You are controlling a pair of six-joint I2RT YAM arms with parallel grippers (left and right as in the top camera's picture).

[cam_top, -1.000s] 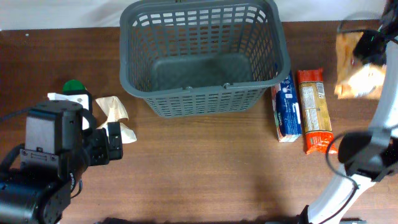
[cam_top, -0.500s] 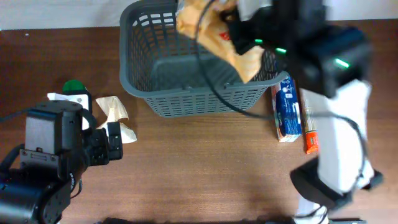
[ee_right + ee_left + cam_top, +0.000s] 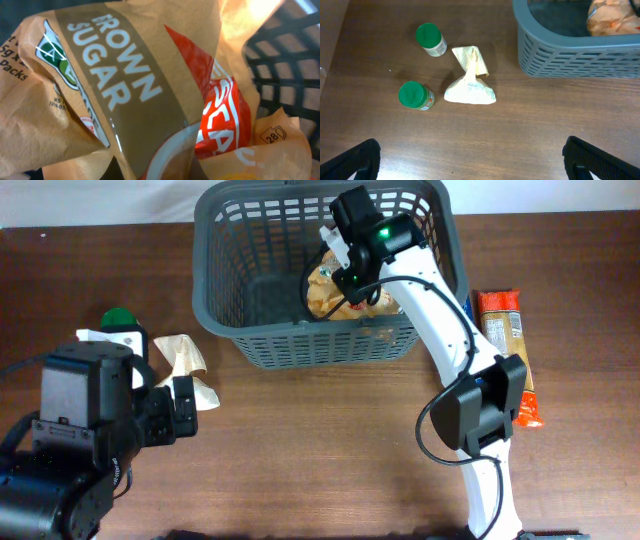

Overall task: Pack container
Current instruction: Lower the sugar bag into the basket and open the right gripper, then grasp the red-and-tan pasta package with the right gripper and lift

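Observation:
The dark grey slotted basket stands at the back middle of the table; its corner shows in the left wrist view. My right gripper reaches down inside it, shut on an orange-brown "Brown Sugar" bag that is low in the basket's right half. That bag fills the right wrist view and hides the fingers there; it also shows in the left wrist view. My left gripper is open and empty, hovering over bare table at the left.
Two green-lidded jars and a cream tied paper bag lie left of the basket. An orange packet lies right of it, partly behind the right arm.
My right arm swung from the far right over the basket and lowered the brown sugar bag into it. The left arm has not moved.

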